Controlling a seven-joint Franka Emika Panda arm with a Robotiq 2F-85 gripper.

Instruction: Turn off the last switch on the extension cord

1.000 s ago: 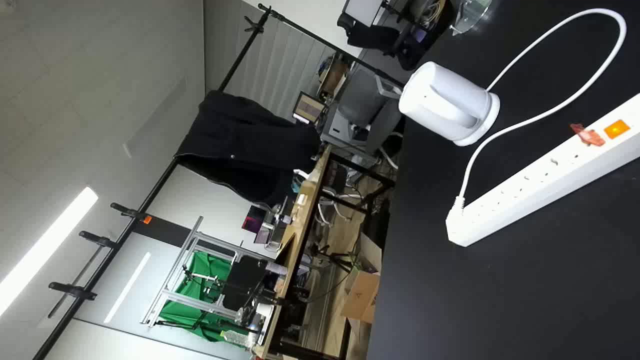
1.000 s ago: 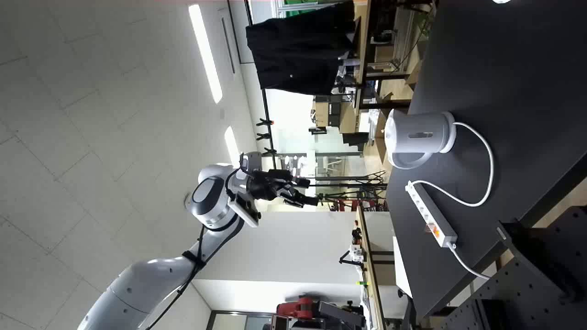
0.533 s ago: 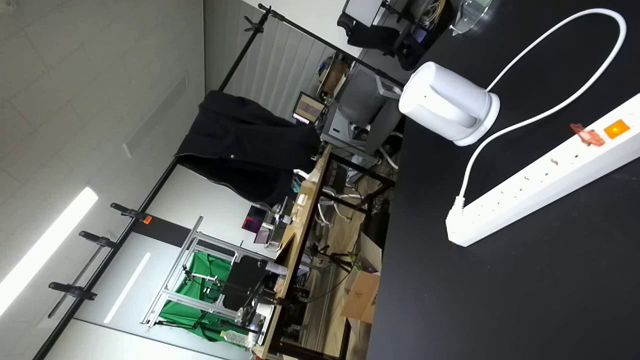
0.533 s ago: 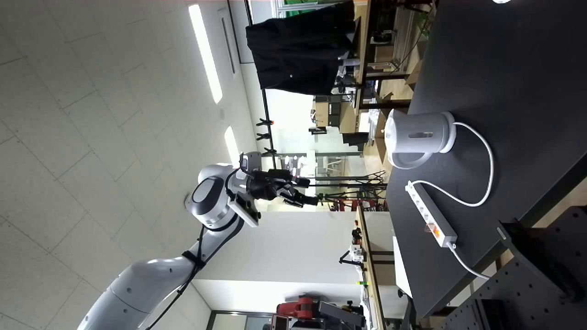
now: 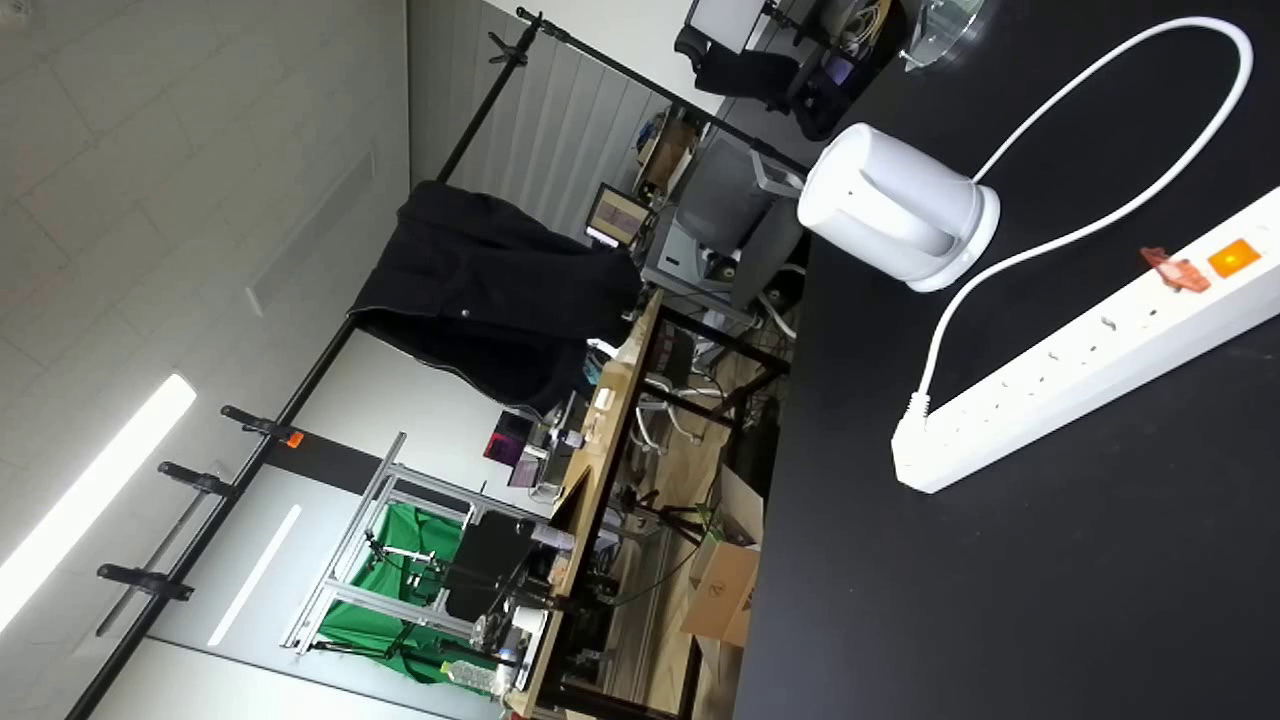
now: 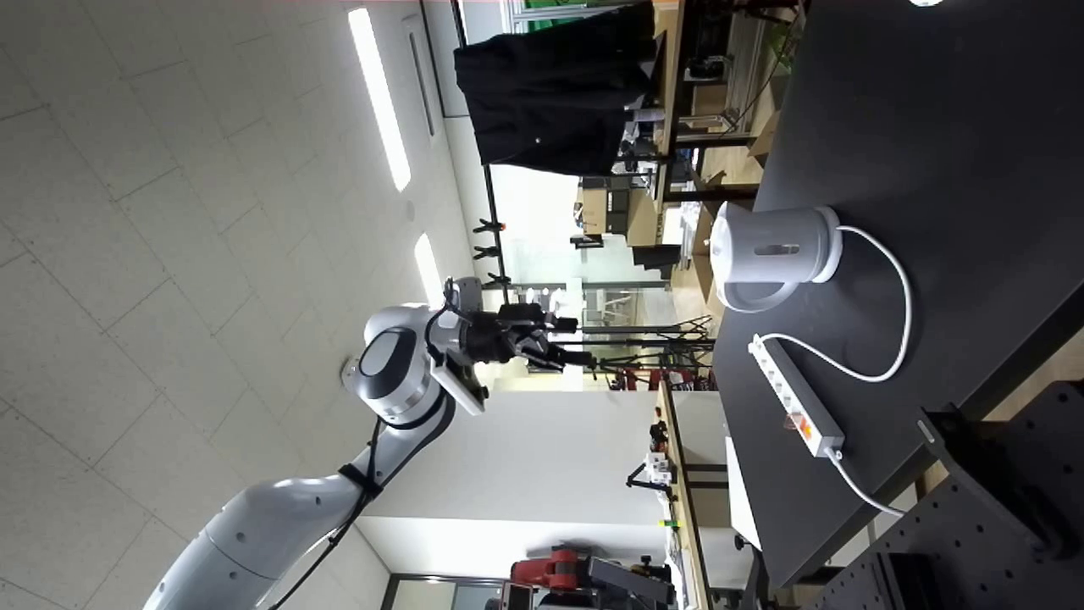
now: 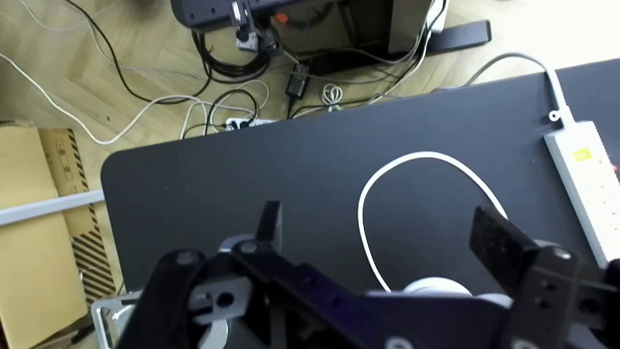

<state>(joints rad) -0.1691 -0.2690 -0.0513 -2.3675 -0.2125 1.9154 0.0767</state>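
High above the table [image 6: 915, 152], the spread fingers [image 7: 499, 242] have just shifted slightly. The orange switch [image 5: 1234, 258] on the extension cord [image 5: 1085, 365] glows; the approach seems barely begun.

Fingers [image 6: 578, 358] shifted now; only slightly

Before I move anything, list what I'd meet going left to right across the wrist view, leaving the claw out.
Cardboard box → small black adapter on the floor → looped white cable on the table → extension cord at the right edge.
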